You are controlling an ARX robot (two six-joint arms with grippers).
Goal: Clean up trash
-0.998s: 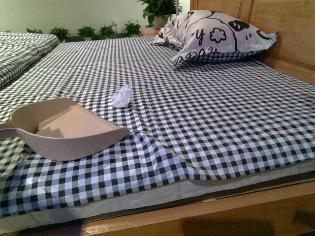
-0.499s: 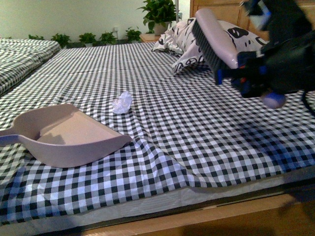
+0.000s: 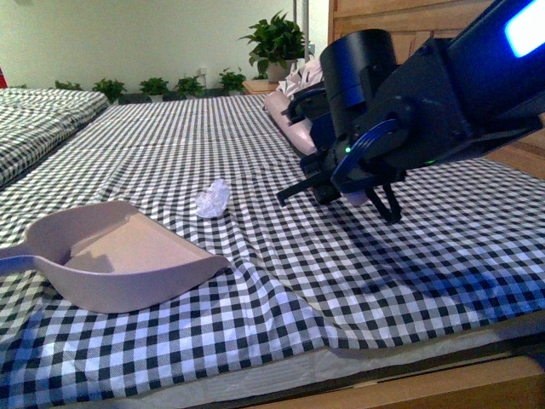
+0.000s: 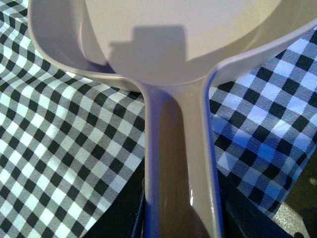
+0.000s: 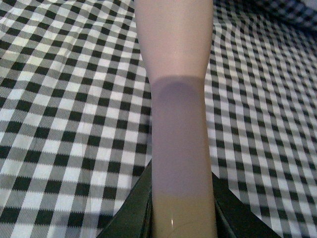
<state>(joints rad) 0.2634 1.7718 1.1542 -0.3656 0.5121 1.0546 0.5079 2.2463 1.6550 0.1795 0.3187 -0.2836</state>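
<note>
Small crumpled whitish translucent scrap (image 3: 212, 198) lay on black-and-white checked bedsheet (image 3: 255, 145), just beyond beige plastic dustpan (image 3: 119, 256). Left claw (image 4: 181, 218) pinched dustpan handle. Right claw (image 5: 181, 218) pinched pale brush handle (image 5: 181, 124) above the bed.

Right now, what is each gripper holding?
Left gripper: shut on the beige plastic dustpan handle.
Right gripper: shut on the pale brush handle.

The dustpan (image 3: 119, 256) lies on the bed (image 3: 255, 153) at the near left. The trash (image 3: 212, 198) lies just beyond it, apart. The right arm (image 3: 409, 111) hangs over the bed at the right, the plants (image 3: 277, 38) far behind.
</note>
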